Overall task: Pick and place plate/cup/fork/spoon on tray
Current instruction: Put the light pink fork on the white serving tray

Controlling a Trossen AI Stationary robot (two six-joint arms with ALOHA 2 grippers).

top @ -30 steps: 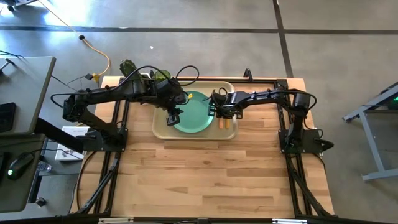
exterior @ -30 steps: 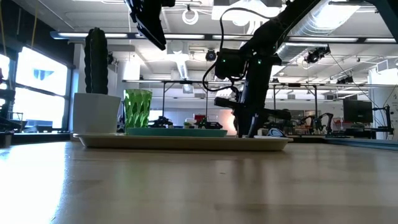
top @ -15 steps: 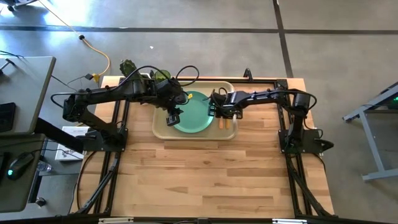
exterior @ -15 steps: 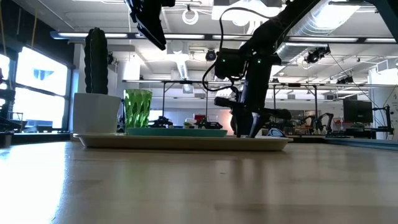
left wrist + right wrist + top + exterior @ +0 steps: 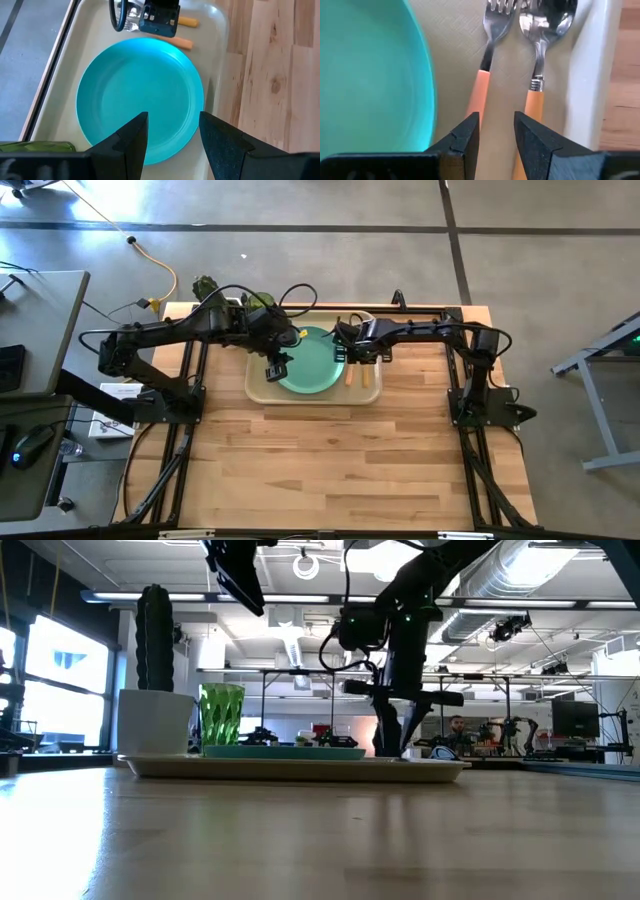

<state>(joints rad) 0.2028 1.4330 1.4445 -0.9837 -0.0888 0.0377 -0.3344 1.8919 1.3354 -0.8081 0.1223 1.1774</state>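
Both arms stretched inward, left claw (image 5: 277, 369) and right claw (image 5: 342, 352) agape, empty.

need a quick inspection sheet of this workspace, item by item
surface: wooden table, front part bare.
job's things: tray at the table's far edge holds the plate; fork and spoon lie side by side between the plate and the tray's rim; cup stands at the tray's far left corner.
clutter: white pot with a cactus beside the cup.
grippers: left hand open, empty, above the plate; right hand open, empty, over the fork and spoon handles.
cables: black loops on both arms; yellow cord on the floor behind the table.
surroundings: desk to the left; a person in the room behind.
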